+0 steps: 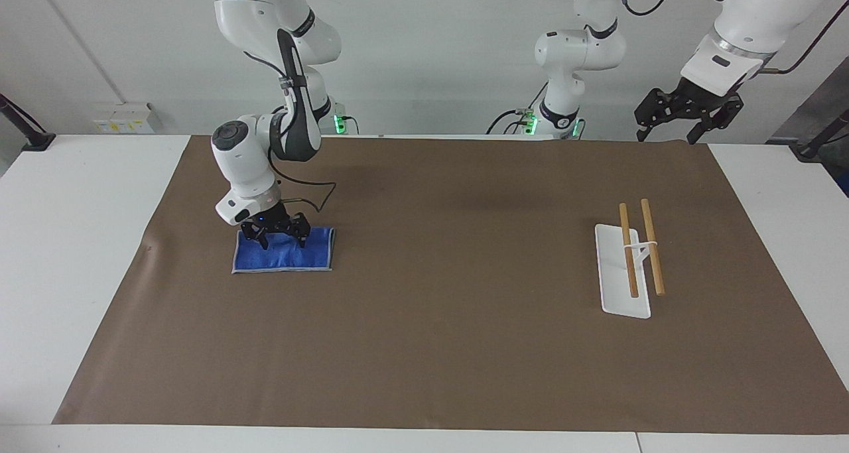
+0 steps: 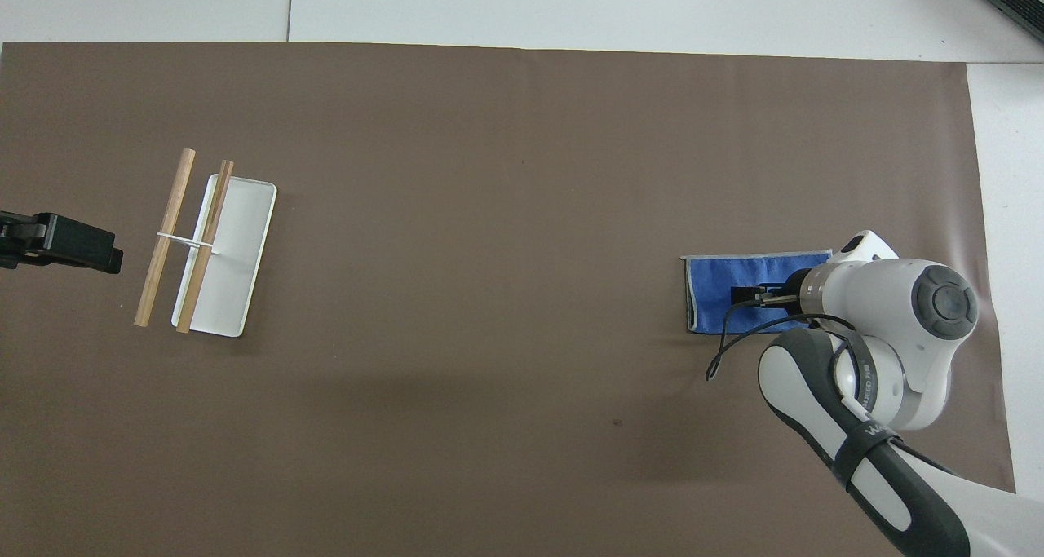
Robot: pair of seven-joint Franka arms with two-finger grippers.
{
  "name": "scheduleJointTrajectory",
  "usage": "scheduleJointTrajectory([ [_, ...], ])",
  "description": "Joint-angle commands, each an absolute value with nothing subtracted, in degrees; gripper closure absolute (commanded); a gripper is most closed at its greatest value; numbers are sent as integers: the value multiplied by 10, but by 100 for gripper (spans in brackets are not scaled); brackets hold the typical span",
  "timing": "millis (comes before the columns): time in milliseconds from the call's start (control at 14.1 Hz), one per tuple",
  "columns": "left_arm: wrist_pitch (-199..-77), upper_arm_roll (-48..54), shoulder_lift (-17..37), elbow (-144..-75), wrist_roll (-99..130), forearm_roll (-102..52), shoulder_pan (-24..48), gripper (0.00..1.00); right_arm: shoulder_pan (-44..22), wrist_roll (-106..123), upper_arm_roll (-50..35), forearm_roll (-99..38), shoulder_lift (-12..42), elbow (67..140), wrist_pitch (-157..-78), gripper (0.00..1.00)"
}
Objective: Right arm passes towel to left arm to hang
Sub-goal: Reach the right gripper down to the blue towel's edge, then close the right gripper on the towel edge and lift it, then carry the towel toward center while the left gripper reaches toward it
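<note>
The blue towel [image 1: 282, 255] [image 2: 722, 292] lies flat and folded on the brown mat toward the right arm's end of the table. My right gripper [image 1: 282, 242] [image 2: 746, 296], with a small blue light on its mount, is open and is over the middle of the towel, fingertips down at the cloth. The arm's white wrist hides part of the towel in the overhead view. My left gripper [image 1: 673, 133] [image 2: 110, 259] waits open, raised over the mat's edge at the left arm's end, apart from everything.
A rack [image 1: 622, 274] [image 2: 228, 255] with a white base plate and two wooden rods [image 1: 651, 254] stands on the mat toward the left arm's end. The brown mat [image 1: 451, 307] covers most of the white table. A black cable loops off the right wrist.
</note>
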State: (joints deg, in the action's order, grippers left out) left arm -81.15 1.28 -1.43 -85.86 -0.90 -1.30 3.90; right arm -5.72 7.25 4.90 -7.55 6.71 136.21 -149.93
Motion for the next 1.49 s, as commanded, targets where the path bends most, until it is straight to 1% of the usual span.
scheduleJointTrajectory([
  [0, -817, 15, -24, -871, -4, -18, 33, 0, -56, 97, 47, -90, 66, 1368, -1513, 32],
  [71, -817, 15, -24, -871, -4, -18, 33, 0, -56, 96, 47, -90, 66, 1368, -1513, 54],
  [142, -817, 15, -24, -871, -4, -18, 33, 0, -56, 95, 47, -90, 65, 1371, -1513, 62],
  [212, -817, 15, -24, -871, -4, -18, 33, 0, -55, 95, 47, -90, 66, 1372, -1513, 66],
  [283, -817, 15, -24, -871, -4, -18, 33, 0, -55, 91, 47, -90, 66, 1372, -1513, 79],
  [354, -817, 16, -24, -871, -4, -18, 33, 0, -55, 85, 47, -90, 67, 1370, -1513, 99],
  [566, -795, 16, -29, -878, -3, -18, 34, 0, -57, 48, 47, -90, 63, 1354, -1489, 100],
  [850, -795, 17, -30, -875, -4, -18, 33, 0, -57, 26, 47, -90, 42, 1276, -1359, 100],
  [1062, -802, 19, -32, -876, -1, -23, 40, 0, -70, -10, 36, -90, 32, 1217, -1285, 100],
  [1416, -836, 18, -30, -879, 30, -84, 33, 0, -70, -86, -17, -91, -31, 1202, -1270, 100],
])
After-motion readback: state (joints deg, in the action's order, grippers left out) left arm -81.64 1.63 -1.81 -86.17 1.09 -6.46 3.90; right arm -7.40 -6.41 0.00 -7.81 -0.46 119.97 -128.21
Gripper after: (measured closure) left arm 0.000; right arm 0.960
